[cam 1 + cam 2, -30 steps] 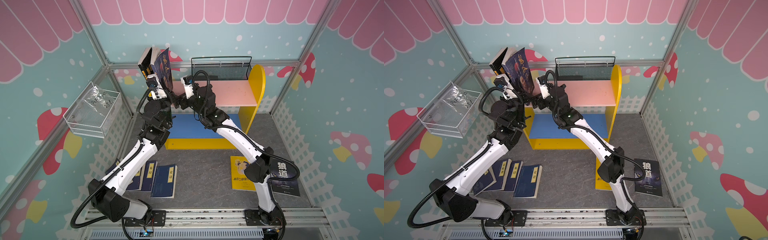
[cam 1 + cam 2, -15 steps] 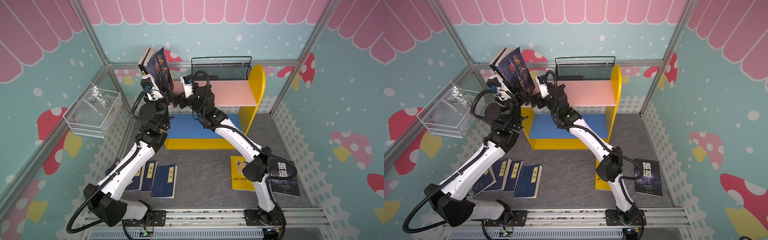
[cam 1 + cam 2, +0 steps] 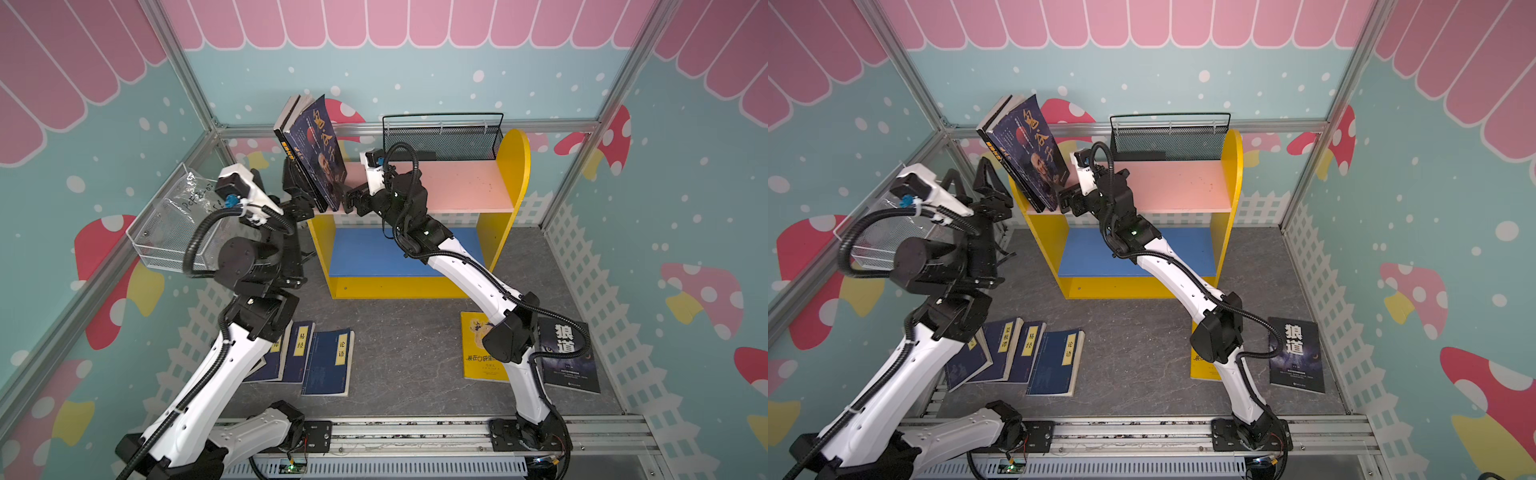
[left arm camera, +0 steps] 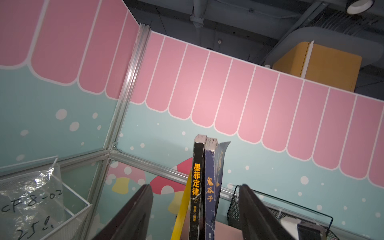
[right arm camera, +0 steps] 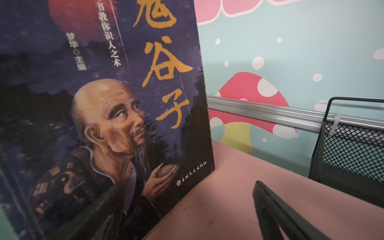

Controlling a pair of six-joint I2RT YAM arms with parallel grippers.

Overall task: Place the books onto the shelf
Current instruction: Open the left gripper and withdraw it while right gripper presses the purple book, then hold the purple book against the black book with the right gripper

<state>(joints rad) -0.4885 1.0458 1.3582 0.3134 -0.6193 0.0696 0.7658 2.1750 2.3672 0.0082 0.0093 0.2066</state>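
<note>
Two books stand leaning at the left end of the shelf's pink upper board: a black one and a dark portrait-cover one. My left gripper is open, just left of them and apart from them; in the left wrist view their spines show beyond its spread fingers. My right gripper is open over the pink board, one finger close against the portrait cover. On the floor lie navy books, a yellow book and a black book.
A black wire mesh basket stands at the back of the pink board. A white wire basket holding a plastic bag hangs on the left wall. The blue lower board is bare. Walls close in on three sides.
My left gripper has opened, let go of the two books and drawn back to the left. The books stay standing on the pink board. The right arm has hardly moved.
</note>
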